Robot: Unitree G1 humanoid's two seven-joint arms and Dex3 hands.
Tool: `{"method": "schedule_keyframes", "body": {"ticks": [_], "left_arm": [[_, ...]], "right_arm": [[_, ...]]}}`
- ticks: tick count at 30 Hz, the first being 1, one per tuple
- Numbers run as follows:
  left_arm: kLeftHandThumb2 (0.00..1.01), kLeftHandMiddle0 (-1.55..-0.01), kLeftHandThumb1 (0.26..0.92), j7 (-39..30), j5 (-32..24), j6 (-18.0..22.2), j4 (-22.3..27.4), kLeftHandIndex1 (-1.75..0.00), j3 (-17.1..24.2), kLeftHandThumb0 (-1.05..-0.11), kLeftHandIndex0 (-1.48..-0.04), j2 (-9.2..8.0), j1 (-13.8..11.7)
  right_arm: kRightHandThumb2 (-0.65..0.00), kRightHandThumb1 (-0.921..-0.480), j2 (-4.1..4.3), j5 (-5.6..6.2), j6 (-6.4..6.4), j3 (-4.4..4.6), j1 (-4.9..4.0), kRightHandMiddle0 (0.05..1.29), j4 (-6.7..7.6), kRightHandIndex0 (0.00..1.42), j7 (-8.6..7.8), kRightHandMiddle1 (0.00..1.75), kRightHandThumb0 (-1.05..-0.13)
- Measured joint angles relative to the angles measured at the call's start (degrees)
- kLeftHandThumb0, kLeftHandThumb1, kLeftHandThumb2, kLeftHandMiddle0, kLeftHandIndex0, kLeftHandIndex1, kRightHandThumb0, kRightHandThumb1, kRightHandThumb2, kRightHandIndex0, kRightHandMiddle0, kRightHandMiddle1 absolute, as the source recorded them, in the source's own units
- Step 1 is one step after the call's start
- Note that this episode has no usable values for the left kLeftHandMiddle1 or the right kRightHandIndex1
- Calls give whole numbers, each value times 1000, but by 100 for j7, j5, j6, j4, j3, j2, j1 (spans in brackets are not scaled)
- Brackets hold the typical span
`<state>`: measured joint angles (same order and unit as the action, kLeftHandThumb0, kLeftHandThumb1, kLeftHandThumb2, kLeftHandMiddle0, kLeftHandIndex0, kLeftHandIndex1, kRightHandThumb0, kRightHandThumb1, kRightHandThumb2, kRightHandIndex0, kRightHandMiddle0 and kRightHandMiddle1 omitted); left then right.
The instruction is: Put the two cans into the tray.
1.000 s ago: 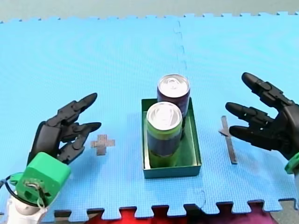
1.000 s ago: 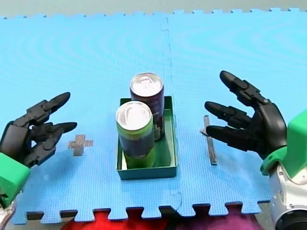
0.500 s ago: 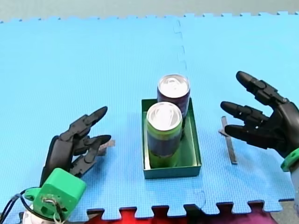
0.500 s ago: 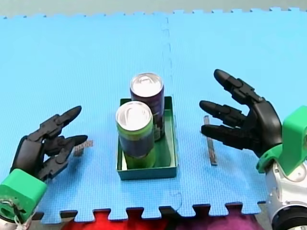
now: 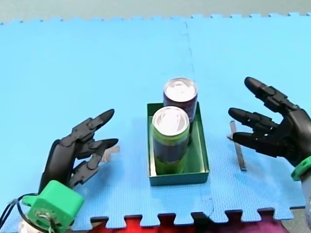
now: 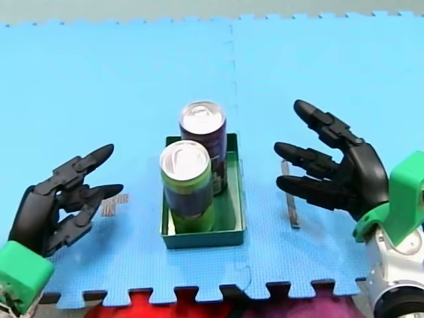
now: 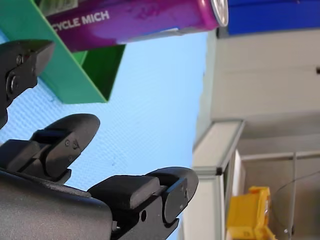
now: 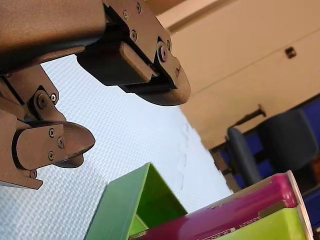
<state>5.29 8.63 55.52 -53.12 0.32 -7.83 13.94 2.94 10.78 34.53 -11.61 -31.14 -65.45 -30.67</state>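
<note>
currently the purple can [image 5: 180, 97] and green can [image 5: 170, 141] stand upright in the tray [image 5: 179, 178]. my left robot hand [image 5: 77, 153], empty, hovers left of it; my right robot hand [image 5: 274, 131], empty, right.

There are two cans, a purple can [image 5: 180, 97] and a green can [image 5: 170, 143], and both stand in the one tray [image 5: 179, 178]. Two hands are in view, each holding nothing: the left hand [image 5: 80, 150] to the left of the tray and the right hand [image 5: 274, 131] to its right, with three fingers [image 5: 265, 91] on each. Two pieces of grey tape lie on the mat [image 5: 97, 63]: one tape strip [image 5: 239, 156] near the right hand and one tape mark [image 6: 114, 207] partly hidden by the left hand. One long seam [image 5: 188, 48] splits the mat, so at least two tiles show.
</note>
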Motion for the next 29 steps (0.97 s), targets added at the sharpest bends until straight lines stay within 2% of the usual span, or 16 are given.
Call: {"method": "schedule_keyframes", "body": {"ticks": [5, 10, 18, 23, 29], "left_arm": [[505, -1001, 921, -83, -36, -105, 568, 0, 35, -1048, -569, -45, -266], [511, -990, 921, -76, -19, -350, 934, 0, 78, -1048, -551, -117, -479], [525, -972, 921, 50, 227, -1002, 1501, 0, 72, -1048, -481, -191, -749], [531, -964, 921, 133, 301, -1249, 1720, 0, 73, -1048, -464, -222, -845], [538, -951, 921, 126, 299, -1300, 1877, 0, 76, -1048, -443, -274, -971]], "right_arm": [[0, -702, -1, 2, 17, -44, 4, 511, -81, 849, -15, 3, -395], [0, -702, -6, 3, 18, -75, 8, 513, -122, 851, -43, 2, -405], [0, -701, 5, 8, 14, -117, 23, 511, -166, 855, -125, 0, -415], [0, -701, 15, 7, -21, -130, 24, 511, -186, 857, -141, 0, -420], [0, -702, 4, -12, -29, -127, 29, 510, -236, 858, -134, 0, -427]]}}
